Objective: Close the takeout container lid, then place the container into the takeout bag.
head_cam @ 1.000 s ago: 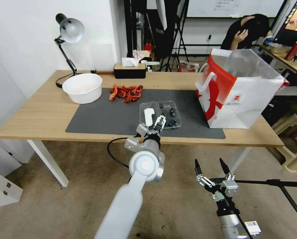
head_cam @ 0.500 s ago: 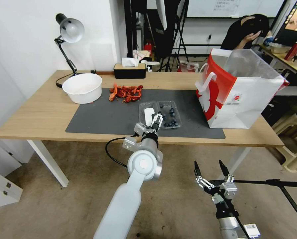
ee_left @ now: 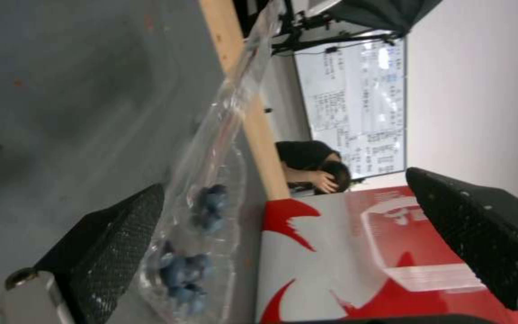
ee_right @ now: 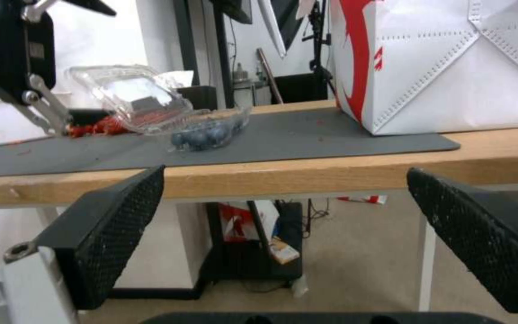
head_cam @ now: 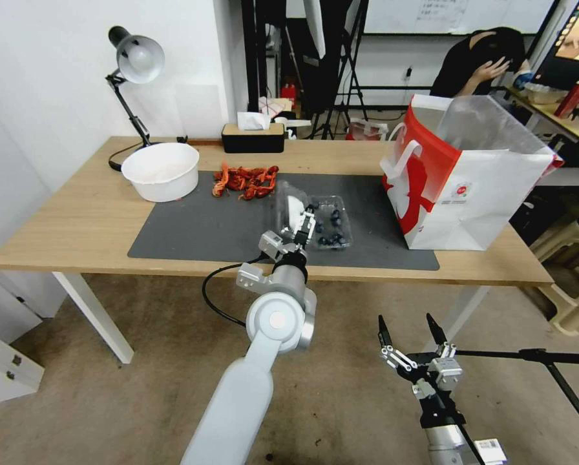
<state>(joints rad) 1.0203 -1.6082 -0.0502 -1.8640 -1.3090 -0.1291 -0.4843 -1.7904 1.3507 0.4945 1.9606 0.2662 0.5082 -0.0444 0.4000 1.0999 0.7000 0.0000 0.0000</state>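
Observation:
The takeout container (head_cam: 331, 226) lies on the grey mat (head_cam: 199, 229) with dark berries (ee_right: 202, 135) in its tray half. Its lid (head_cam: 289, 201), clear with a white sticker, stands tilted up off the mat on its hinge. My left gripper (head_cam: 304, 225) is open at the lid's near edge, one finger (ee_left: 109, 252) against the lid's outer face (ee_left: 223, 112). Right of the container stands the takeout bag (head_cam: 464, 174), mouth open. My right gripper (head_cam: 406, 320) hangs open below the table's front edge, nothing between its fingers (ee_right: 109, 229).
A white bowl (head_cam: 161, 169) and a pile of red crayfish (head_cam: 247, 181) sit at the mat's far left. A desk lamp (head_cam: 131, 61) and a tissue box (head_cam: 252, 135) stand at the back. A tripod leg (head_cam: 528, 354) crosses beside the right arm.
The lid lay flat on the mat and now stands tilted up. My left gripper rose a little under its edge. The right gripper sank a little.

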